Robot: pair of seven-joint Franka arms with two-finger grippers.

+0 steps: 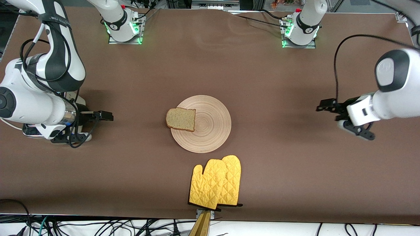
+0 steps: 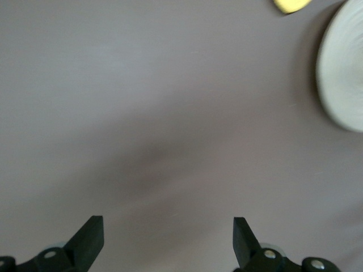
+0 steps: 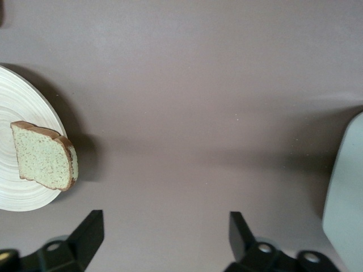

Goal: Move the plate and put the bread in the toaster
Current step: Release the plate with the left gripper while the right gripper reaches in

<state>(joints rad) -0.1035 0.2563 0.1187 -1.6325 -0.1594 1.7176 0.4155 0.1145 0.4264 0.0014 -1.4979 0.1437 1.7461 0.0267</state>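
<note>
Nearest the camera we see a pair of yellow quilted oven mitts (image 1: pixel 216 183) lying flat at the desk (image 1: pixel 282 170) edge, one overlapping the other. Moving from the right arm's end of the desk, we find the right gripper (image 1: pixel 95 126) high over bare desk, well apart from the plate; its fingers (image 3: pixel 85 235) are spread wide and grasp nothing. At the middle of the desk, farther from the camera than the mitts, lies the plate (image 1: pixel 210 131). On it rests the bread (image 1: pixel 180 119), flat on the side toward the right arm, its crust just overhanging the rim. Toward the left arm's end, the left gripper (image 1: pixel 331 114) hangs over bare desk, well apart from the plate, fingers (image 2: pixel 88 238) released wide and empty. We see part of a pale toaster beneath the right arm.
</note>
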